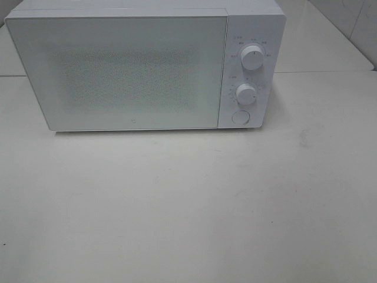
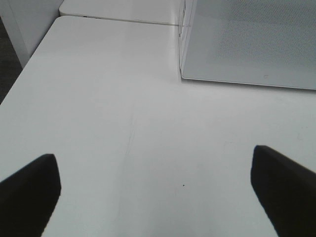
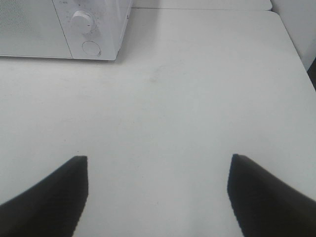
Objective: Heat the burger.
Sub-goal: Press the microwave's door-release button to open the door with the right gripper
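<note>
Left gripper [image 2: 153, 154], right gripper [image 3: 158, 157]: jaws spread wide, empty, over white table [image 1: 188, 206]. Microwave [image 1: 118, 71] door shut. Upper knob [image 1: 251, 57] in high view only.

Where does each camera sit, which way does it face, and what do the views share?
Exterior high: mounted high in front, looking down at the closed microwave on the white table; no arm shows.
Left wrist: low over the table, facing the microwave's door side; dark fingers of the open left gripper frame it.
Right wrist: low over the table, facing the lower knob and round button; open right gripper shows.
Shared: all three see microwave and table; no burger anywhere.
</note>
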Robot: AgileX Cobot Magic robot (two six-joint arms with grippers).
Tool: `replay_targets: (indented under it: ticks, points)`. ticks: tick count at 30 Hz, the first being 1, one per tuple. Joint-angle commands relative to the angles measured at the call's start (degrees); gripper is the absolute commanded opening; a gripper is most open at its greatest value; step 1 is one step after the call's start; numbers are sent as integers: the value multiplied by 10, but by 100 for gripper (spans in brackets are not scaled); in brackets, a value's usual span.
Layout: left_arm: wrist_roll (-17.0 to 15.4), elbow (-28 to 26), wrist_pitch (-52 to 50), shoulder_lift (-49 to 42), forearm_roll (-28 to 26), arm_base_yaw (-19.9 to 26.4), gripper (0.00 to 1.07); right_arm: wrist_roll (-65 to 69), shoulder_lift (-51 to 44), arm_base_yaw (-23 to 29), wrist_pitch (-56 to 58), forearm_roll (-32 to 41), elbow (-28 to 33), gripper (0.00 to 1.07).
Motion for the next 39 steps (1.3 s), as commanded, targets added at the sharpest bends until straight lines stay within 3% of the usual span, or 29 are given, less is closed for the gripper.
replay_targets:
  ticks: [1, 14, 39]
  points:
    - [1, 2, -3, -13, 2, 1, 100, -3, -15, -3, -3, 1, 1, 75]
    - [1, 2, -3, -13, 2, 1, 100, 0, 3, -3, -30, 1, -23, 75]
    - [1, 2, -3, -13, 2, 1, 100, 4, 281, -3, -309, 2, -22, 75]
